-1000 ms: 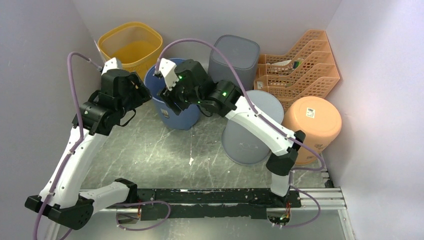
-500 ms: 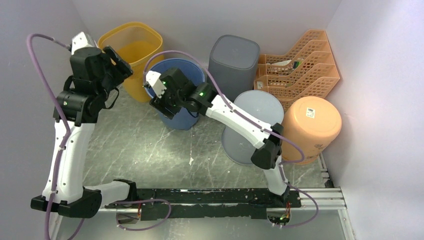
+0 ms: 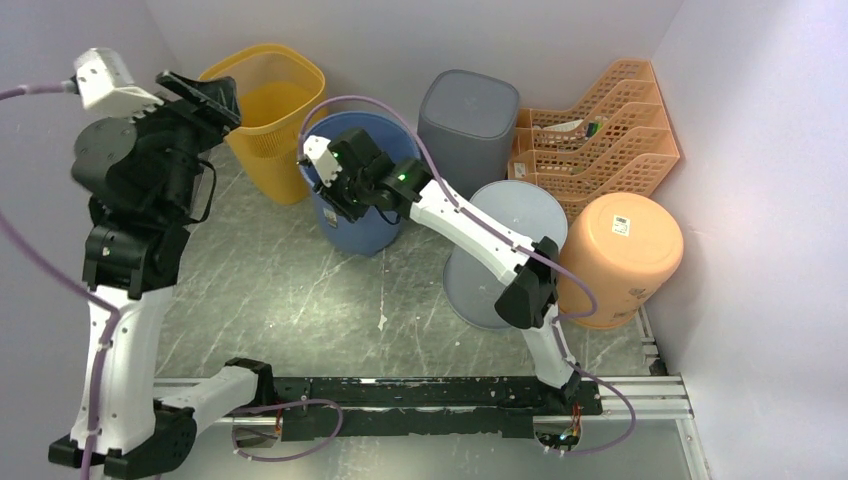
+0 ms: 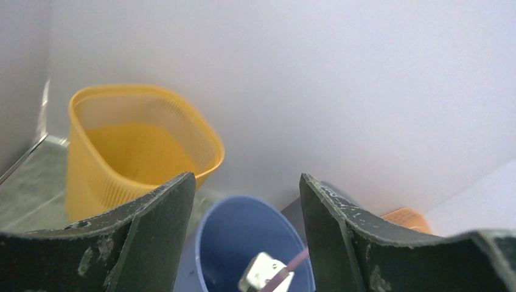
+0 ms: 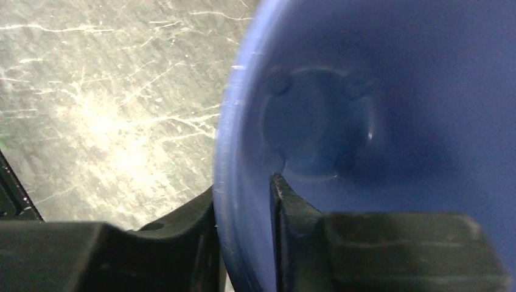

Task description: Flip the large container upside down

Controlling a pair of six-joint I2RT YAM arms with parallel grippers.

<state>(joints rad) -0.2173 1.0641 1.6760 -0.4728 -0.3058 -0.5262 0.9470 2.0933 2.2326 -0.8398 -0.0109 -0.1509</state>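
Note:
The large blue container stands upright, mouth up, on the floor at the back centre. My right gripper is shut on its near-left rim; in the right wrist view one finger is inside and one outside the blue wall, pinching the rim at the gripper. My left gripper is raised high at the left, open and empty, apart from the container. In the left wrist view the gripper points roughly level, with the blue container low between its fingers.
A yellow mesh basket stands left of the blue container and shows in the left wrist view. A grey bin, a second grey bin, an orange bucket and orange file trays crowd the right side. Walls close in all round.
My left arm has lifted up and swung left, away from the blue container. My right gripper has shifted left along the container's rim and stays clamped on it.

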